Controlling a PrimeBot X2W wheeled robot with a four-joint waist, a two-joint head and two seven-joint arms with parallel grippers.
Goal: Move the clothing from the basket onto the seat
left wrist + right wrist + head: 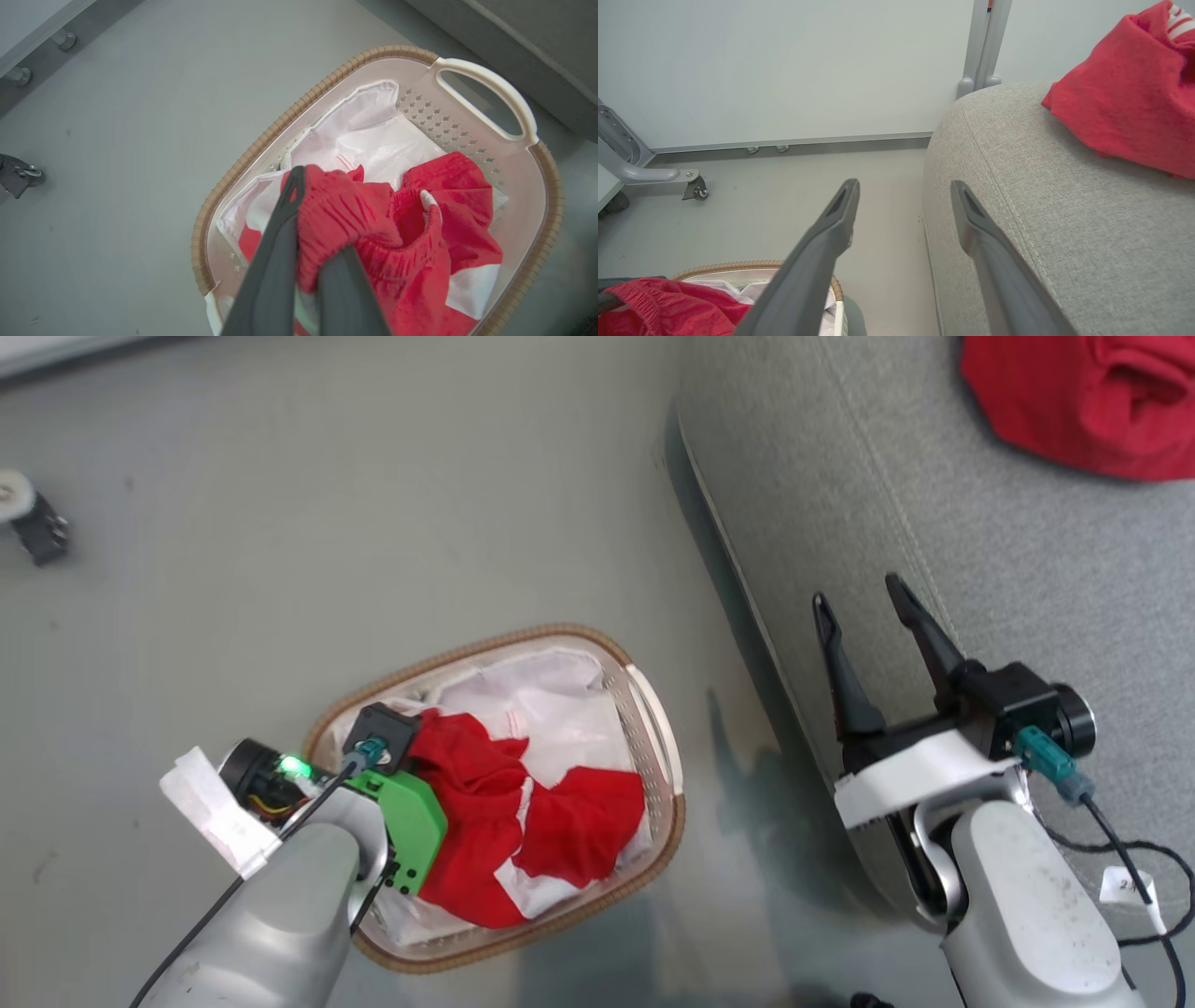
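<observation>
Left tool [313, 205] was down in the basket [261, 140], fingers pinched tight on a bunched fold of the red garment [420, 233]. Grip looked solid, cloth wadded btwn the fingers near the tips. Rest of that garment lay slack across the basket's middle, on top of the white liner sheet [373, 140]. Pinch sat on a raised ridge of cloth, prob. to leave the liner out of it. Couldn't confirm no liner was caught, contact pt hidden by fabric.

Basket stood on the floor [280, 523] just beside the seat [1027, 569], handle end toward it. Short carry, makes sense.

Right tool [859, 593] hung over the seat's front edge, fingers spread wide, nothing in them, not touching the cushion afaict. Parked clear of the left arm's path, I'd guess.

Second red garment [1083, 401] was crumpled on the seat, well back from the front edge, so half the job done imo.

Next, as I read it: lift straight up till the hem clears the rim, then swing over. Risk: trailing cloth snags the rim or drags the light basket, and the liner could ride up w/ it.
</observation>
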